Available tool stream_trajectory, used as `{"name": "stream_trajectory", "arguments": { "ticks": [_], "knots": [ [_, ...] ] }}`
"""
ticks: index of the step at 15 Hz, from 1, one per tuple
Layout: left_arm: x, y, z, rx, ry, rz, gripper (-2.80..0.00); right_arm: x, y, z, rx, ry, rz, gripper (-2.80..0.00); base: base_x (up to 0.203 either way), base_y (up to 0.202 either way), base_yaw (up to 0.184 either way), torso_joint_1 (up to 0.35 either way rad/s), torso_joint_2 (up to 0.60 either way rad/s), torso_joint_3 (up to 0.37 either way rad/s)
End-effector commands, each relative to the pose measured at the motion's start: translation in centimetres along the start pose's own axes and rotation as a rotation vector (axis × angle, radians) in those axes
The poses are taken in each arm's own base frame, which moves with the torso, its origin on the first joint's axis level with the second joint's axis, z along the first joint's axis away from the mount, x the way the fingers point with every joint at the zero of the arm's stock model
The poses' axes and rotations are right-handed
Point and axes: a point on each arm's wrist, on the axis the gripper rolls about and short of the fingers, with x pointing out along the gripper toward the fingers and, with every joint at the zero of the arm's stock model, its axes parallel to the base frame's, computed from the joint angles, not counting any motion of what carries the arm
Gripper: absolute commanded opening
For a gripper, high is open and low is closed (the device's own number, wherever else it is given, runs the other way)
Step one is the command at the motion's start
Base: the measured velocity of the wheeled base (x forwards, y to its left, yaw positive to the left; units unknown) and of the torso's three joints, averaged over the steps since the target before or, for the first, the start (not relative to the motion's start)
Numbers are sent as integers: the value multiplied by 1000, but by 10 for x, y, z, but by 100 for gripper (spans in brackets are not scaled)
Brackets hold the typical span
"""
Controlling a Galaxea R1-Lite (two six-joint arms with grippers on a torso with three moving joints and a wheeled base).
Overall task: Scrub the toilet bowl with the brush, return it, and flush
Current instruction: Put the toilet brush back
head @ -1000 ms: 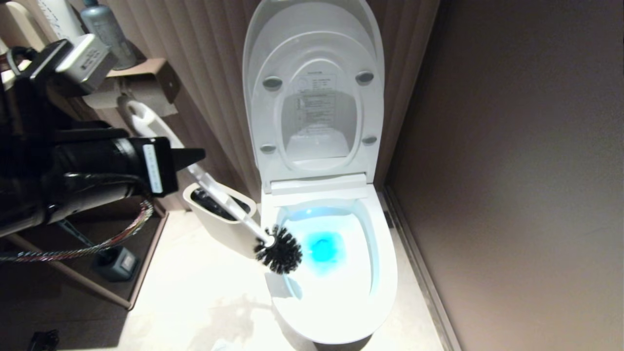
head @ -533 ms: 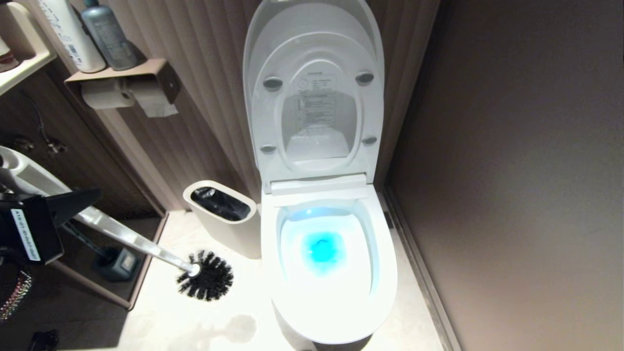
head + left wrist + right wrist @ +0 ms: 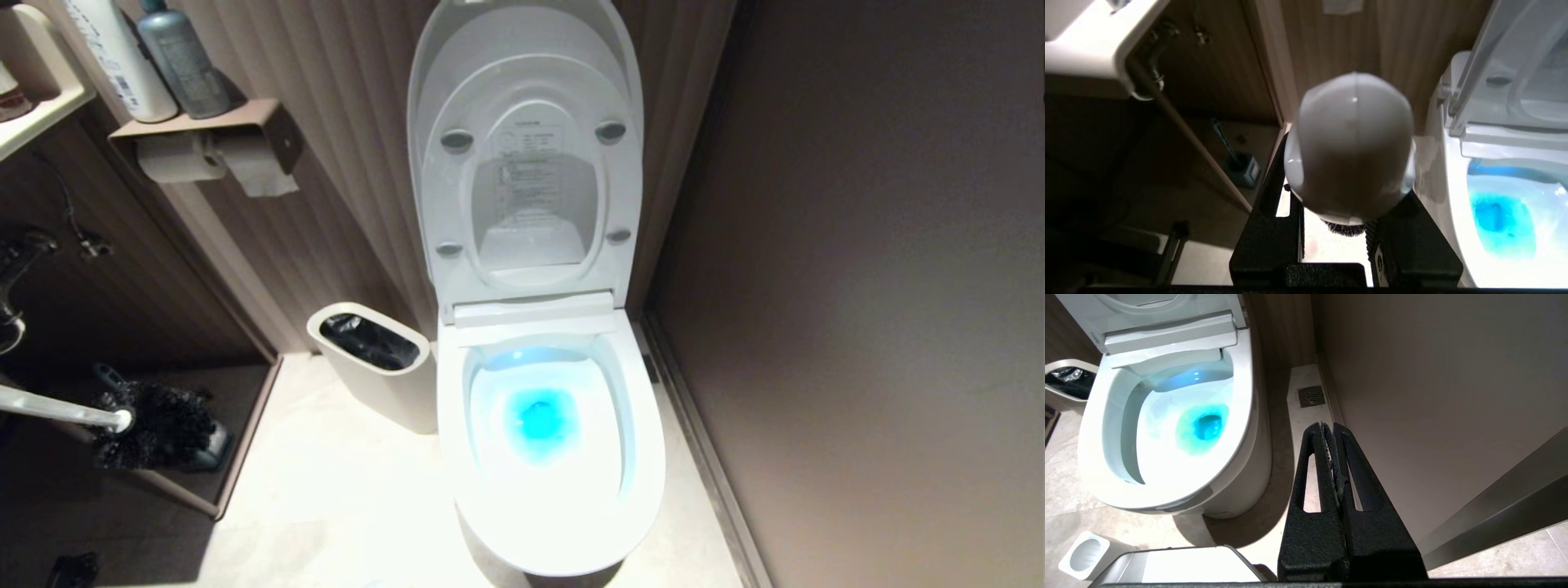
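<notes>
- Far left of the head view: two bottles (image 3: 143,57) stand on a small wall shelf, with two paper rolls (image 3: 216,155) hung under it, within reach of someone seated.
- Below, the brush (image 3: 122,423) reaches in from the left edge, its white handle nearly level and its black bristle head over the low shelf under the washstand, well apart from the toilet bowl (image 3: 555,506). My guess is that it is on its way to its holder.
- Just behind that head stands one dark blue brush holder (image 3: 1243,169), a different brush with its own handle slanting up.
- The left pincer (image 3: 1347,241) is clenched on the white handle, whose rounded end fills the left wrist view; gripping it high keeps the wet bristles far from the arm.
- One off-white waste bin (image 3: 371,359) with a black liner stands just beside the bowl.
- The bowl has seat and lid raised, leaving it open; blue water lies inside, so flushing looks still to do.
- One white holder (image 3: 1086,555) sits on the floor before the bowl.
- The right pincer (image 3: 1333,453) hangs with its jaws pressed together, empty, beside the wall.
</notes>
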Motion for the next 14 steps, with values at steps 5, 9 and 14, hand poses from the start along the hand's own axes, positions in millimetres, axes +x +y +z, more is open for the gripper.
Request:
{"name": "stream_trajectory", "arguments": {
  "ticks": [5,9,14],
  "knots": [
    [-82,27,-26,-75,-233,58,-280,0,0,0,0,0,0,-280,0,0,0,0,0,0],
    [-95,28,-62,-63,-246,-24,-280,0,0,0,0,0,0,-280,0,0,0,0,0,0],
    [-80,19,-124,-15,-110,-182,-280,0,0,0,0,0,0,-280,0,0,0,0,0,0]
  ]
}}
